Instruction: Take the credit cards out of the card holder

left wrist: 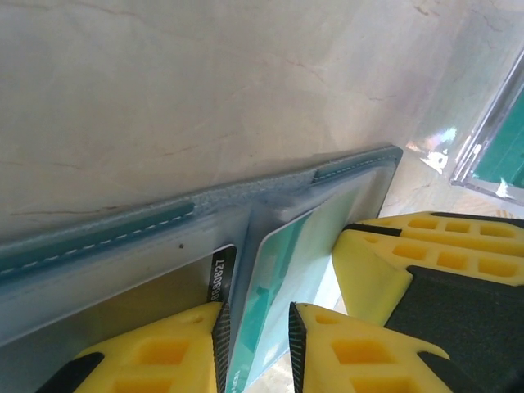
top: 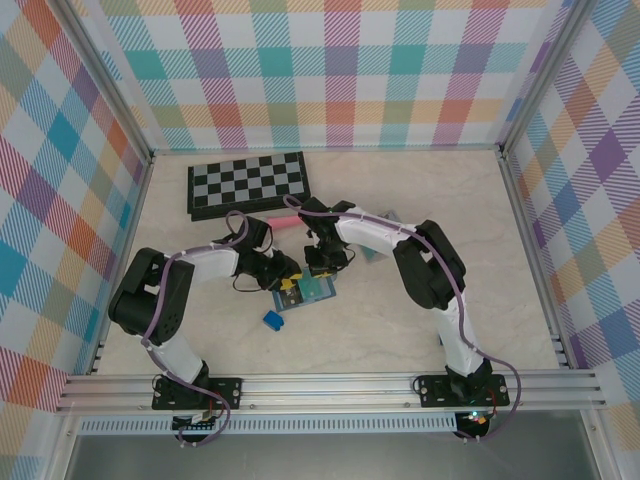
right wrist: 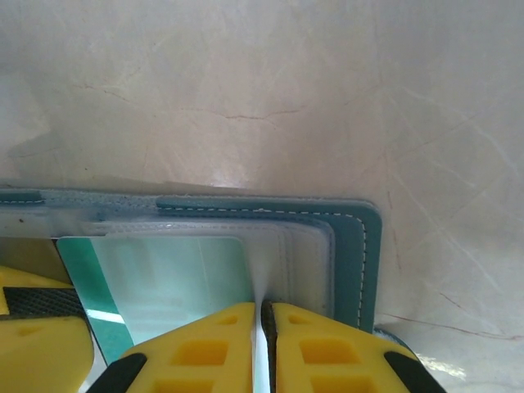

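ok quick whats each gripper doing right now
left gripper: part open, straddling a teal card
right gripper: closed on the card holder

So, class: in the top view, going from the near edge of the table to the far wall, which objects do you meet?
Blue block → card holder → chessboard.

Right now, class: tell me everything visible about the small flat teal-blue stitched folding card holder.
The teal-blue leather-like card holder lies open and flat on the pale marble-look table. White stitching edges its rounded border; inside are clear plastic sleeves, a teal card poking out. The right gripper pinches a sleeve; the left gripper straddles the card.
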### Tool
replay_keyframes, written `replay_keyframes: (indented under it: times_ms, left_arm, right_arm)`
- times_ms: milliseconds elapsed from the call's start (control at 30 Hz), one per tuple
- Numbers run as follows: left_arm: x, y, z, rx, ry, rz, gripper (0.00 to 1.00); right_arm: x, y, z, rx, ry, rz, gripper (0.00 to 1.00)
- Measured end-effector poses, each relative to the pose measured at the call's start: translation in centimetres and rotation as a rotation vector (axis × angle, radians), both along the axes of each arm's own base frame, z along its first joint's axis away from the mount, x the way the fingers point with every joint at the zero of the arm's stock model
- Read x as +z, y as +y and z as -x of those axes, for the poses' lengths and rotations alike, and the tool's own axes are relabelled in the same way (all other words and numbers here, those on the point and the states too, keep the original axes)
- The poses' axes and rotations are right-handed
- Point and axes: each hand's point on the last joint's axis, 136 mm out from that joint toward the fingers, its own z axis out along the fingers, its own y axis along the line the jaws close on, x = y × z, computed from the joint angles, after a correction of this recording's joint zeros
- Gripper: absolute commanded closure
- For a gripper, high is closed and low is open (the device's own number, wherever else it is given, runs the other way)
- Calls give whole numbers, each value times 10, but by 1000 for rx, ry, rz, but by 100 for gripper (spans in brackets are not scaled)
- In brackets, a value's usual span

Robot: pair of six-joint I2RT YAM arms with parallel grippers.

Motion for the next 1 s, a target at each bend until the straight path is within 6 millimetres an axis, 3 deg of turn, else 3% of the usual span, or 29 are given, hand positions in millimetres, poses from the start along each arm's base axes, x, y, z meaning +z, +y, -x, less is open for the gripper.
replay_keyframes:
  times_ms: [500, 1000]
  left_arm:
    - [0, -8, 5, -100, -88, 54, 76]
    - [-1, -8, 4, -139, -130, 48, 91]
  right_arm:
    - [0, 1, 0, -1, 12, -4, 86]
    - [-1, 1, 0, -3, 21, -5, 86]
